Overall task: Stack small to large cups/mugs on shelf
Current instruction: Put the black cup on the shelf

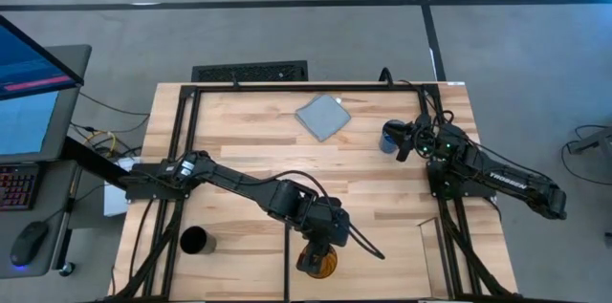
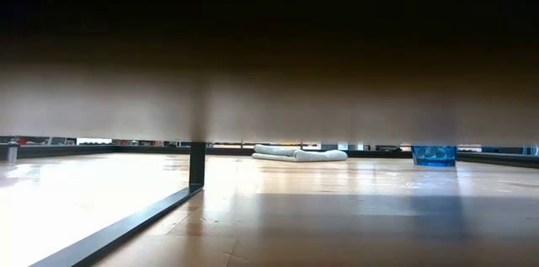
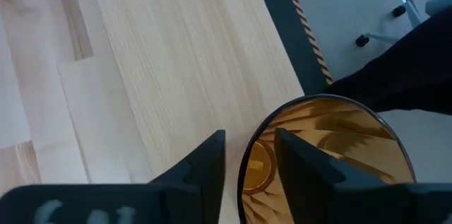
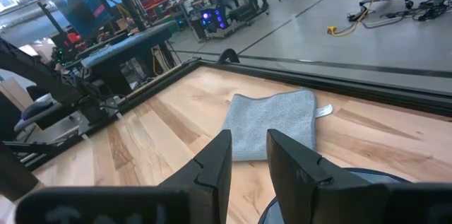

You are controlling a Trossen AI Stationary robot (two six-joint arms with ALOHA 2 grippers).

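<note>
Left hand [image 3: 248, 164] is being opened at the orange cup's [image 3: 332, 160] rim.
The blue cup is next to the part-open right hand [image 1: 404, 140].

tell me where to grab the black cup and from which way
Take the black cup by its rim, coming straight down, one finger inside the mouth and one outside the wall. It stands upright with its round opening facing up, and bare table lies around it. The left tool is at the amber cup in just this way, so the grip seems to suit these cups.
</note>
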